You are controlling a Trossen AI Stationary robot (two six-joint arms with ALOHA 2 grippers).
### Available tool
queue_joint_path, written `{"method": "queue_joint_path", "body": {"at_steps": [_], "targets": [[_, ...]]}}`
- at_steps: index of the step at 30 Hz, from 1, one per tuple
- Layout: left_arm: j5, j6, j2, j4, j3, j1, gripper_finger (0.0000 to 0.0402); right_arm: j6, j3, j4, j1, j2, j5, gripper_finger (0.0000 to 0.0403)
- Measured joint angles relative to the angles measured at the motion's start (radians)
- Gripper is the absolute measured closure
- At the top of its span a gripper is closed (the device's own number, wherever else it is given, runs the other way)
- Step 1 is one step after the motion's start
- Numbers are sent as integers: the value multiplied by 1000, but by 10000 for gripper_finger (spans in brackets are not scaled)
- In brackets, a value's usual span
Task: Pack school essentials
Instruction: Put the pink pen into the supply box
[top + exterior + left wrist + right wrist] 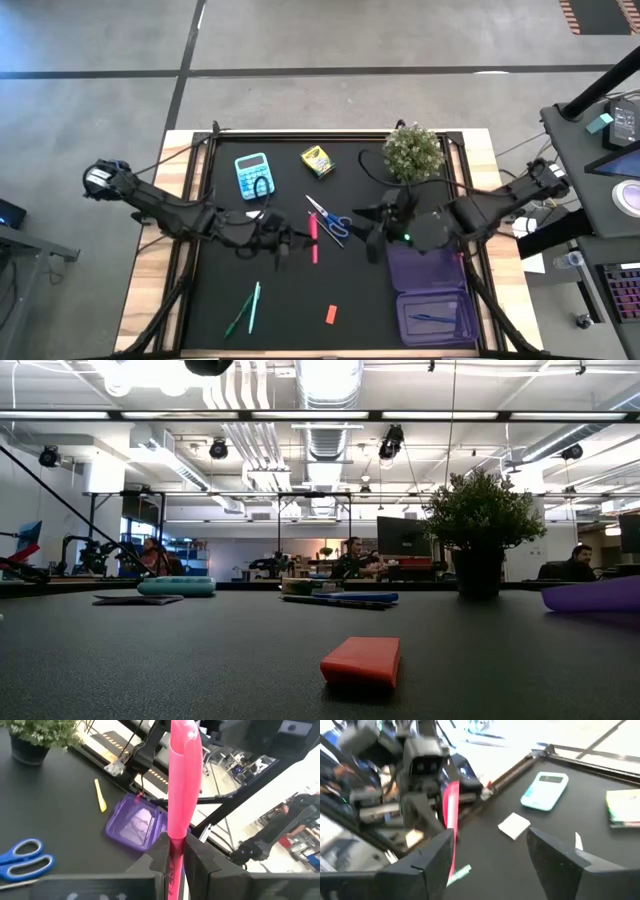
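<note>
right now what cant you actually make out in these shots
- Pink pen, left wrist view: its lower end is hidden between the left gripper fingers that clamp it.
- Contents of the purple case, high view: thin items inside, too small to identify.
- Note pad, right wrist view: blurred, any marking unreadable.
- Right gripper, open: absent from the low view, so its height above the table is unclear.
- Crayon box: cut off by the picture edge.
</note>
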Motion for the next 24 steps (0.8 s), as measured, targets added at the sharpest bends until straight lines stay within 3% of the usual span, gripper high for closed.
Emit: {"method": "queue_joint_path", "body": {"at_steps": [4, 10, 19, 24], "targets": [[1, -1, 20, 5, 35, 17, 384, -30, 0, 96, -58, 23, -81, 141], [0, -1, 40, 0, 66, 58, 384, -94, 7, 216, -97, 67, -101, 136], [1, 0, 45, 1, 85, 93, 384, -99, 46, 235, -132, 137, -114, 157], [3, 7, 45, 1, 85, 94, 384, -98, 78, 236, -154, 172, -115, 188]]}}
